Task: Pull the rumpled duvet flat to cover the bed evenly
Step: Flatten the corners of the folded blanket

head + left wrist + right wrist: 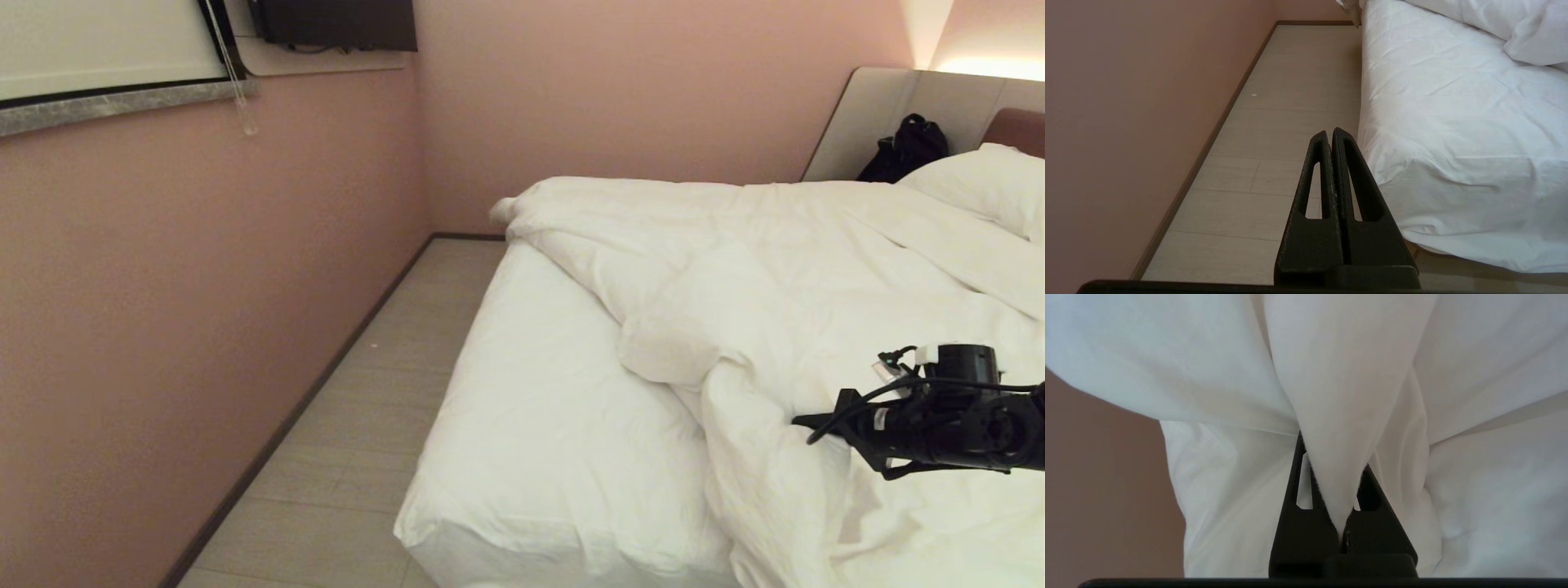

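Observation:
The puffy white duvet (775, 261) lies rumpled over the right and far part of the bed. The bare white sheet (539, 408) shows on the near left part of the mattress. My right gripper (808, 422) reaches in from the right at the duvet's near folded edge. In the right wrist view the right gripper (1333, 457) is shut on a fold of the duvet (1347, 375) that rises between its fingers (1294, 522). Beside the bed's near corner (1453, 171), above the floor, my left gripper (1329, 132) is parked and shut on nothing. It is outside the head view.
A pink wall (204, 286) runs along the left, with a narrow strip of pale floor (384, 392) between it and the bed. A white pillow (988, 184) lies at the head end by the brown headboard (1016, 126). A black bag (902, 151) sits against the beige panel.

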Robot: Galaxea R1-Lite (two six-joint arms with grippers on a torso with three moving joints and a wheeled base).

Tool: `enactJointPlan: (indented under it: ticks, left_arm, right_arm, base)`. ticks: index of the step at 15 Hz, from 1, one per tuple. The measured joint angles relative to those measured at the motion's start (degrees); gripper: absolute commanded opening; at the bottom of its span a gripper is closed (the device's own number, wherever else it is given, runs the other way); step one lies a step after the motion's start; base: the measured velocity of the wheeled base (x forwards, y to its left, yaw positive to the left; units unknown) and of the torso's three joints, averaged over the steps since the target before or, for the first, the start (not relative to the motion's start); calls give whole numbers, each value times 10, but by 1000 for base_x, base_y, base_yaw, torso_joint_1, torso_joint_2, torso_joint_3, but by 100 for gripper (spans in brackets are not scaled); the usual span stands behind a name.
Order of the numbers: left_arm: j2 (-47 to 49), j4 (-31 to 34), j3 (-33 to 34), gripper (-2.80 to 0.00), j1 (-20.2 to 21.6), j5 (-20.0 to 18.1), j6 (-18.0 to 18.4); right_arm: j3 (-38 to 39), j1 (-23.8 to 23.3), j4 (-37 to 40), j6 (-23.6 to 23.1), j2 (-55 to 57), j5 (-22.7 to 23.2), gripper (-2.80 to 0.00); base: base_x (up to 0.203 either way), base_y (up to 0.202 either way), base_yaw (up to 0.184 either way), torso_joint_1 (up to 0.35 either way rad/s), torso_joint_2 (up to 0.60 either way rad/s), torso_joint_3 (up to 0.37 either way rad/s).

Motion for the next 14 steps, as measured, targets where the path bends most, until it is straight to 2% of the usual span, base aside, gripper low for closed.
enactJointPlan:
  ticks: [6,11,14]
  left_arm:
    - [0,0,0,-280,0,0,0]
    - [0,0,0,-280,0,0,0]
    - [0,0,0,-280,0,0,0]
  right_arm:
    - [63,25,0,-2,-105,0,-280]
    - [125,106,2,-1,-216,-7,-280]
    - [157,172,3,-3,-268,-9,-280]
  base:
    - [0,0,0,0,0,0]
    - [0,0,0,0,0,0]
    - [0,0,0,0,0,0]
